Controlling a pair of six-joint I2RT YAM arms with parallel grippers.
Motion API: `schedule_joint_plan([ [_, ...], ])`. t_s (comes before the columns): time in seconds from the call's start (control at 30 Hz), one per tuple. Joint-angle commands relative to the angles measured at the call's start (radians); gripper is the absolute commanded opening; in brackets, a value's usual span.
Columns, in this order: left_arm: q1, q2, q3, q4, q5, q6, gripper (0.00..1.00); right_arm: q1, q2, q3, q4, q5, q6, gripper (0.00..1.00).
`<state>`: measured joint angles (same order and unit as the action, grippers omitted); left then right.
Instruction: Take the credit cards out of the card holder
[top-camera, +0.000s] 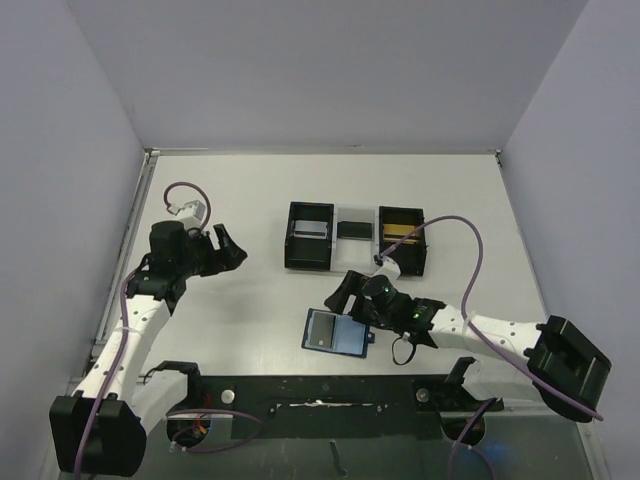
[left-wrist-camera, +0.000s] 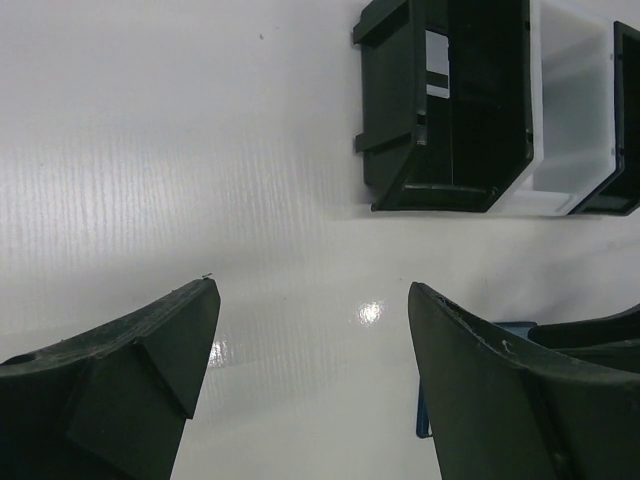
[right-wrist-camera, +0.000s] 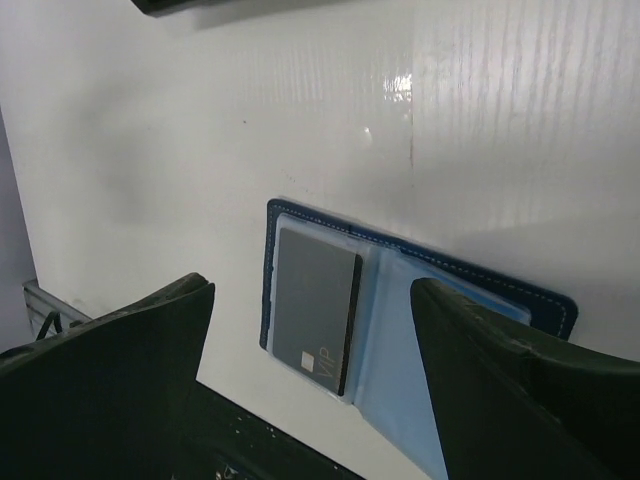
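- Desk: glossy white, faintly ribbed.
- Holder: blue, stitched edge, spread flat; matte grey card in its pocket.
- Left pincer, right pincer: both wide, empty.

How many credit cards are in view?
4: a silver-grey card in the left black box, a dark card in the white tray, a gold card in the right black box, a grey VIP card in the open card holder. Others may be hidden.
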<state>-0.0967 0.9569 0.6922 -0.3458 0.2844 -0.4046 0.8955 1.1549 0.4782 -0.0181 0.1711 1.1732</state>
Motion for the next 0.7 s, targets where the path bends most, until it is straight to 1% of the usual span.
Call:
schedule_joint_plan([
  [0.0, 0.006, 0.02, 0.004, 0.074, 0.088, 0.013, 0.75, 0.044, 0.058, 0.038, 0.045, 0.045, 0.12, 0.79],
  [0.13, 0.002, 0.056, -0.007, 0.109, 0.132, 0.02, 0.74, 0.054, 0.089, 0.02, 0.06, -0.003, 0.183, 0.71],
  [0.23, -0.019, 0.089, -0.004, 0.118, 0.09, 0.042, 0.74, 0.056, 0.091, 0.042, -0.028, -0.029, 0.239, 0.67],
  [0.33, -0.03, 0.104, -0.02, 0.125, 0.064, 0.031, 0.73, 0.051, 0.08, 0.045, -0.069, -0.097, 0.272, 0.66],
  [0.43, -0.102, 0.121, -0.016, 0.117, 0.05, 0.05, 0.73, 0.065, 0.059, 0.036, -0.052, -0.112, 0.262, 0.65],
  [0.5, -0.168, 0.148, 0.001, 0.105, -0.018, 0.065, 0.73, 0.066, 0.064, 0.03, -0.043, -0.113, 0.255, 0.63],
  [0.53, -0.181, 0.168, 0.013, 0.1, 0.003, 0.053, 0.72, 0.066, 0.069, 0.03, -0.036, -0.11, 0.244, 0.6],
  [0.6, -0.2, 0.203, 0.003, 0.13, 0.088, -0.03, 0.68, 0.066, 0.079, 0.031, -0.045, -0.102, 0.253, 0.55],
  [0.63, -0.219, 0.214, -0.004, 0.148, 0.122, -0.055, 0.65, 0.068, 0.084, 0.018, -0.022, -0.101, 0.259, 0.49],
  [0.67, -0.247, 0.222, -0.012, 0.163, 0.121, -0.08, 0.62, 0.066, 0.092, -0.002, 0.019, -0.111, 0.269, 0.43],
])
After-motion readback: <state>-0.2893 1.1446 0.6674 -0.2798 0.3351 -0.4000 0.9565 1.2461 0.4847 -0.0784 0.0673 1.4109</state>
